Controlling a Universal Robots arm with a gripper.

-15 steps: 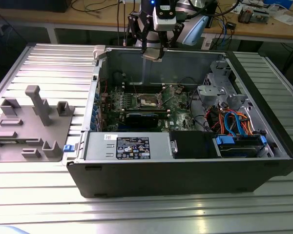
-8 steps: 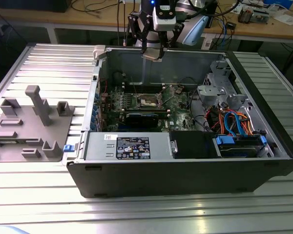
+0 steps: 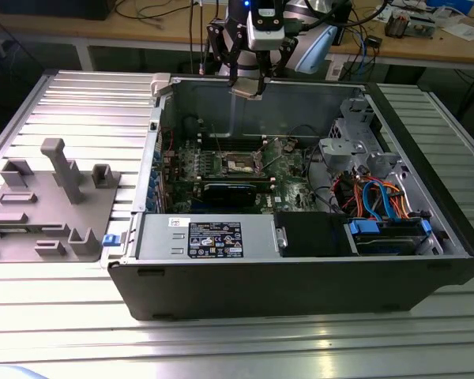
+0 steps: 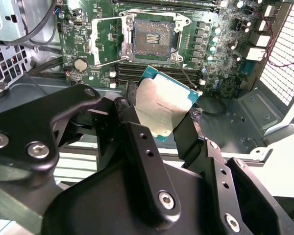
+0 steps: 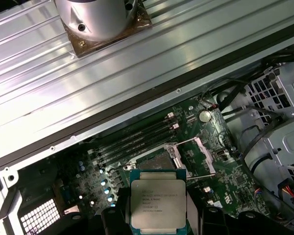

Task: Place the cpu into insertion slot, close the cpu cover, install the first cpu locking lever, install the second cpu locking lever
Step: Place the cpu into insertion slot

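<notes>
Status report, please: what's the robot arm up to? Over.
Fingers shut on the cpu, above the case. Insertion slot bare, uncovered. No obstruction seen between.

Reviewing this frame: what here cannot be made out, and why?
First wrist view: the cpu covers part of the insertion slot.
Second wrist view: the gripper holds the cpu with its top side to the camera, hiding its underside.
Exterior view: the insertion slot's contacts are too small to see.

Ribbed metal table [image 3: 221, 351], open computer case [image 3: 300, 276], grey fixture [image 3: 31, 215]
</notes>
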